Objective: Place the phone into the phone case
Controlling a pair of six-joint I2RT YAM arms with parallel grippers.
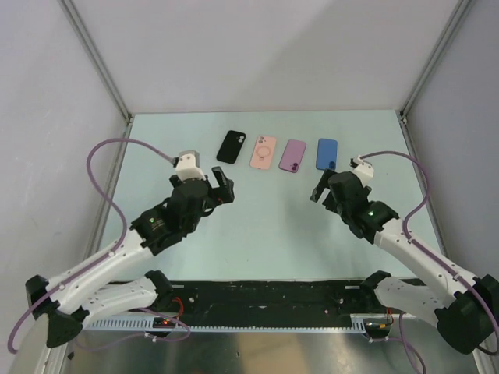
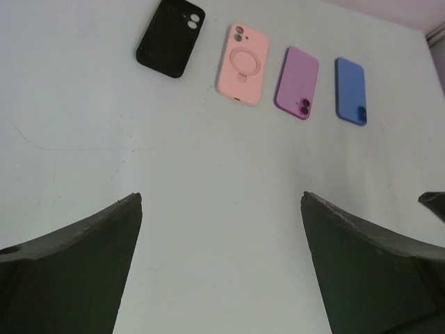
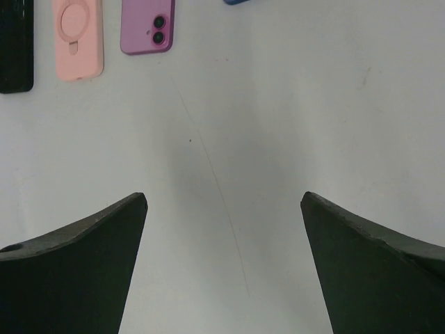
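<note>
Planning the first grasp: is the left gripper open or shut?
Open. In the left wrist view, the left gripper shows fingers wide apart, only bare table between them.

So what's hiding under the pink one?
The pink case lies flat on the pale table, ring side up. Nothing pokes out around it; anything beneath is covered.

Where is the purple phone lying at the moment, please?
In the top view, the purple phone lies in the row at the table's far side, just right of centre, between the pink case and the blue item.
</note>
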